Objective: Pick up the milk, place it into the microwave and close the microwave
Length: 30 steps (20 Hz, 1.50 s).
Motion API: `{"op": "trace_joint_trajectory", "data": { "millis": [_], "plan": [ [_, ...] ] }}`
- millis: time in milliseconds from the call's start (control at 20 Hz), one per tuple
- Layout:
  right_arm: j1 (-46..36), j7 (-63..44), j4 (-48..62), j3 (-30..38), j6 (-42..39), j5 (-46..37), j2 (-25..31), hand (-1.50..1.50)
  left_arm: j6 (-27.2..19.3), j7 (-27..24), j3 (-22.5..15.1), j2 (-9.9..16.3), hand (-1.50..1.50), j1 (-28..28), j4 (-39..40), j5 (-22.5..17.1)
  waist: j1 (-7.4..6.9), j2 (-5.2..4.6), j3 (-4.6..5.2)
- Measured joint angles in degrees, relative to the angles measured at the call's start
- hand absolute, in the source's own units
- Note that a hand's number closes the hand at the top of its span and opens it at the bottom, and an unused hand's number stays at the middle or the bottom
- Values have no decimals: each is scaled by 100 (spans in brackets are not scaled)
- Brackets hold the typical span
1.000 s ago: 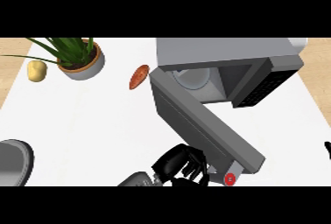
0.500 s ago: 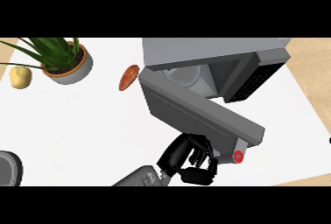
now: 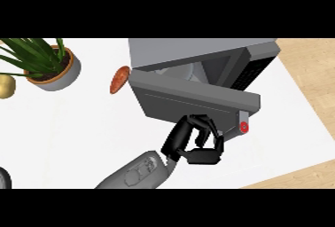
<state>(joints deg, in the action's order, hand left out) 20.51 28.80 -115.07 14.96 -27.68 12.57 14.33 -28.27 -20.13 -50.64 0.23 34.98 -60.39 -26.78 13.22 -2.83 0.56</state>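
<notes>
The grey microwave [image 3: 203,51] stands at the back right with its door [image 3: 189,99] partly open, hinged at the left and swung across the front. My left hand [image 3: 195,141] is against the door's outer face near its free end, by the red button [image 3: 243,127]. Its fingers are curled and hold nothing. The forearm [image 3: 134,173] comes in from the lower edge. A pale shape shows in the dark cavity [image 3: 196,71], but I cannot tell whether it is the milk. My right hand does not show.
A potted plant [image 3: 49,66] stands at the back left with a yellowish potato [image 3: 5,86] beside it. A reddish sweet potato [image 3: 119,80] lies just left of the door's hinge. A dark object [image 3: 3,177] peeks in at the lower left edge. The counter's edge [image 3: 307,106] runs down the right.
The door has swung from wide open toward the microwave. My left hand has moved up and to the right along with it, staying at the door's free end.
</notes>
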Motion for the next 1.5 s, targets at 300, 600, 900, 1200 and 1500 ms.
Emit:
{"op": "trace_joint_trajectory", "data": {
  "millis": [300,600,900,1200,1500],
  "plan": [
    [-113,-247,-122,81,-114,233,240,-150,-118,-94,223,-25,150,526,393,-588,167,-62,-8],
    [-271,-472,-145,232,-128,426,459,-150,-89,-208,484,-25,150,1037,815,-1111,273,-129,-13],
    [-462,-673,-167,314,-121,685,600,-150,-8,-543,649,-25,150,1276,1054,-1530,333,-166,-15],
    [-667,-835,-99,456,-122,887,803,-150,-52,-888,626,-19,150,1259,1083,-1827,395,-171,-27],
    [-856,-971,-25,614,-100,1053,993,-150,-46,-1173,591,-25,150,1272,1154,-2050,431,-172,-35]
  ]
}}
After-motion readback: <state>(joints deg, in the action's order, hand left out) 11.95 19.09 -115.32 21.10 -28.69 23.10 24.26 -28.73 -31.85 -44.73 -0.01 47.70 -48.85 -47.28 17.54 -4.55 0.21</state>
